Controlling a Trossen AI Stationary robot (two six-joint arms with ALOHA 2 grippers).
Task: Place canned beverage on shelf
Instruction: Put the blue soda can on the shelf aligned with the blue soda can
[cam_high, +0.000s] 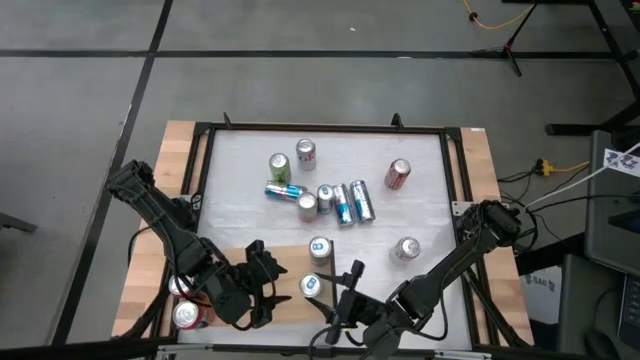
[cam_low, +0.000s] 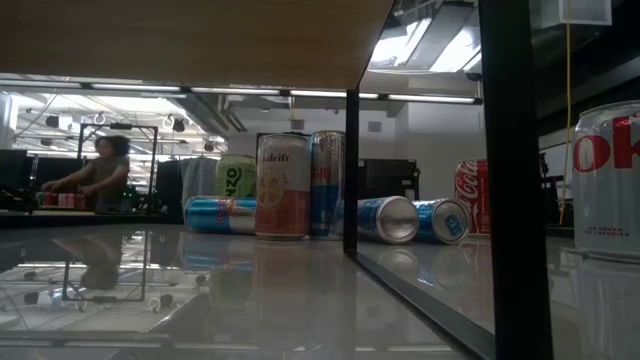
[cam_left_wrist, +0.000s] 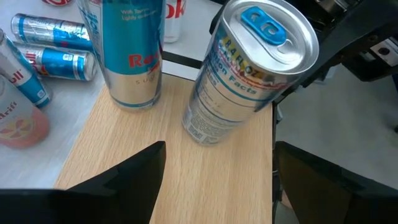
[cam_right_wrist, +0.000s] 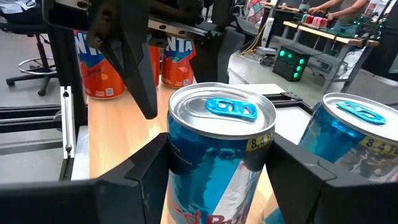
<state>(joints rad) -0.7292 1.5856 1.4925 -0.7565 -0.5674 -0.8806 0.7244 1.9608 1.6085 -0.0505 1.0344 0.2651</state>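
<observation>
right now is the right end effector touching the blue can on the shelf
Touching. In the right wrist view the right end effector has both dark fingers pressed against the sides of the blue can, which stands on the shelf, no gap showing.

Left arm reaching in from the table's left side, left gripper (cam_high: 262, 285) at the near edge, fingers (cam_left_wrist: 134, 180) spread and empty — right arm angled in from the right, right gripper (cam_high: 338, 290) close beside it, fingers (cam_right_wrist: 298, 171) closed around a can (cam_right_wrist: 217, 155).

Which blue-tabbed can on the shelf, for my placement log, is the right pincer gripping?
The tilted can nearer the arms' bases, clamped in the right pincer on the shelf; the other blue-tabbed can stands upright and free.
</observation>
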